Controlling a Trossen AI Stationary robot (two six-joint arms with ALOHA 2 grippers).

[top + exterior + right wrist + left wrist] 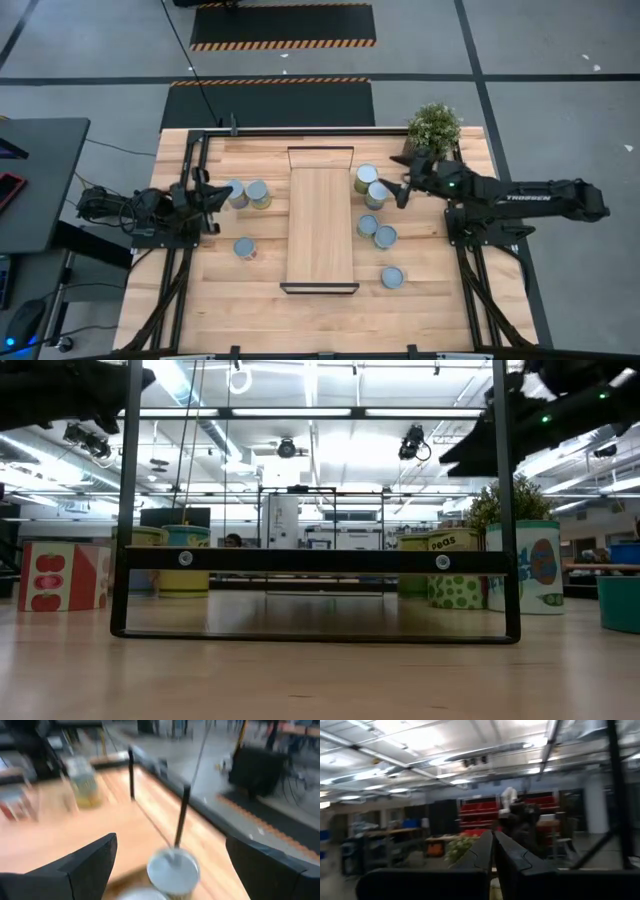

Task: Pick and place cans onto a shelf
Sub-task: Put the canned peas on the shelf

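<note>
From above, my right fingers (401,190) are spread apart beside two cans (371,186) right of the shelf (321,218) on the surface (300,320). My left fingers (213,197) are shut together, holding nothing. My right wrist shows a can top (172,871) between my fingers.

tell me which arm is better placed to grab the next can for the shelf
Right. Its tool is open and hovers beside the can just off the shelf, which also shows between its fingers in the right wrist view. The left tool is shut near its own cans.
</note>
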